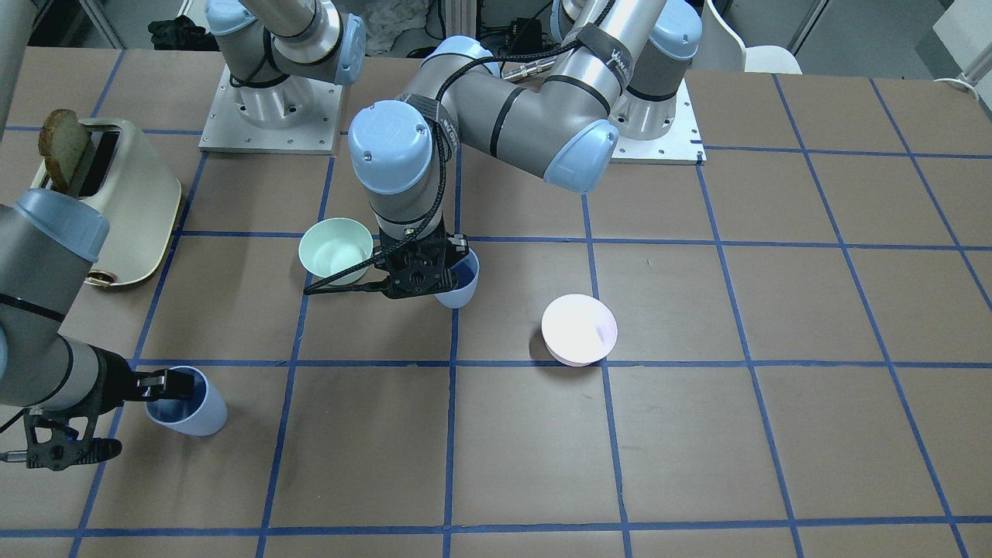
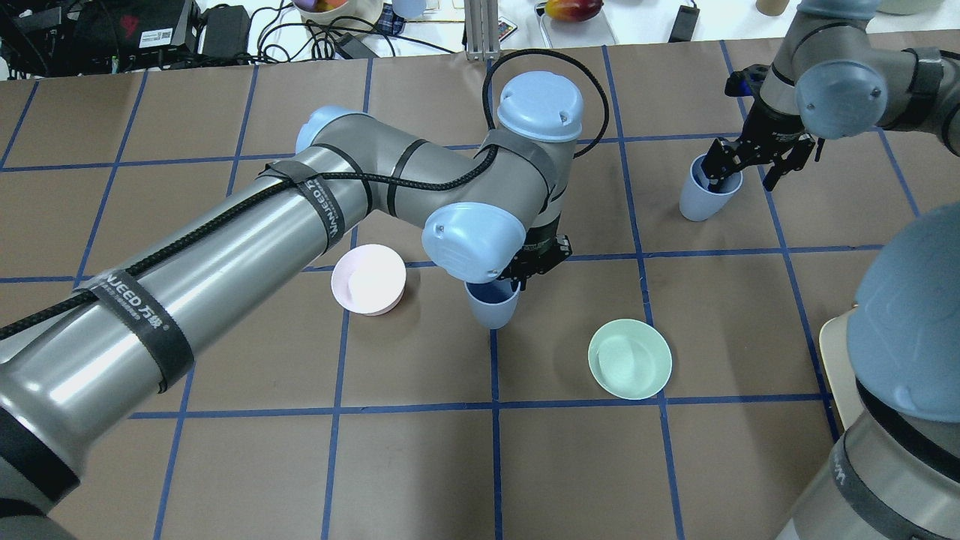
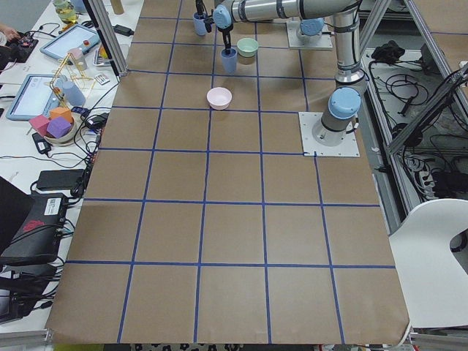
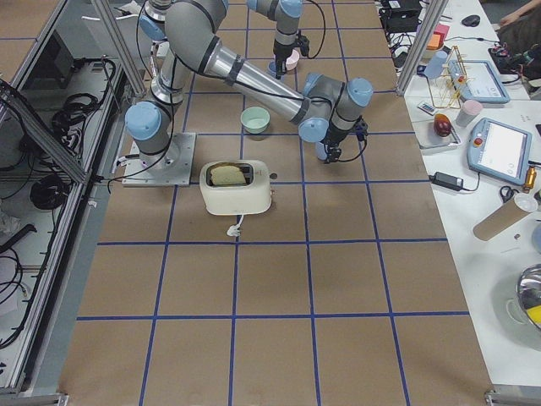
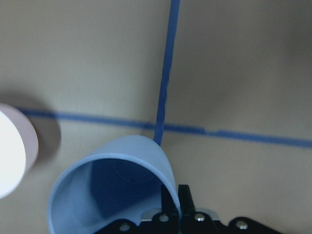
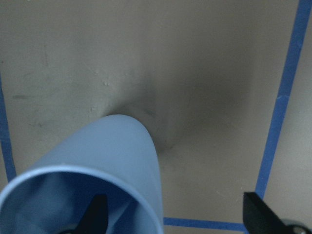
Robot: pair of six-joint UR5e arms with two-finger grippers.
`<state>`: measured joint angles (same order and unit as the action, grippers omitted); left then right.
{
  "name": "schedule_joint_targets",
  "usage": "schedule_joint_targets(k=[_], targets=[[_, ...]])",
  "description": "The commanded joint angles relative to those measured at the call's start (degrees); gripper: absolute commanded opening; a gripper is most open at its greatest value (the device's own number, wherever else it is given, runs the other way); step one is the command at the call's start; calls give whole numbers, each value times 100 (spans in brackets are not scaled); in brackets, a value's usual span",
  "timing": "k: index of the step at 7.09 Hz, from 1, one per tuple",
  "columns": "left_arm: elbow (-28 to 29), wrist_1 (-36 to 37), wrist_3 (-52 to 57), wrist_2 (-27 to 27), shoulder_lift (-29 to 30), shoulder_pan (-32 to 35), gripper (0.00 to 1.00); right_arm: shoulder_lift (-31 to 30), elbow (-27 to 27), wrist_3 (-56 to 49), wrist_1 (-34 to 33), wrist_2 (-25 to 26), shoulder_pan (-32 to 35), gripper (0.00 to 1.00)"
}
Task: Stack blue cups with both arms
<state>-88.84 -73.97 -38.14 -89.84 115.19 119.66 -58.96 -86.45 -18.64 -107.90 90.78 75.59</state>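
Overhead exterior shows the left gripper (image 2: 516,283) clenched on the rim of one pale blue tapered plastic cup (image 2: 491,309), between a pale pink round bowl (image 2: 369,279) and a mint-green round bowl (image 2: 630,358); the right gripper (image 2: 740,178) is spread wide, one finger inside the other pale blue cup (image 2: 701,201).

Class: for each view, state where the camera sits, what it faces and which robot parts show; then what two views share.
Front-facing: across the table, facing the robot; left arm, right arm.
Overhead: behind the shoulders, looking down; both arms.
Exterior left: table's left end, looking along it; both arms.
Exterior right: table's right end; both arms, right nearer.
Left wrist: down onto one blue cup; jaws shut on it.
Right wrist: down onto the other cup; jaws open.
Shared: front-facing and overhead show the mint bowl.
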Motion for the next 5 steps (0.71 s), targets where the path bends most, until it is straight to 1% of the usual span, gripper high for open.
schedule_joint_targets(k=[1, 2, 4, 5], targets=[[-168, 31, -44, -16, 20, -3, 100, -54, 6, 62, -73, 79, 0, 0], [-186, 144, 42, -25, 3, -38, 100, -37, 58, 62, -125, 71, 0, 0], [50, 85, 52, -60, -276, -292, 100, -89, 76, 88, -99, 28, 0, 0], [391, -421, 96, -34, -530, -685, 100, -115, 120, 123, -82, 45, 17, 0]])
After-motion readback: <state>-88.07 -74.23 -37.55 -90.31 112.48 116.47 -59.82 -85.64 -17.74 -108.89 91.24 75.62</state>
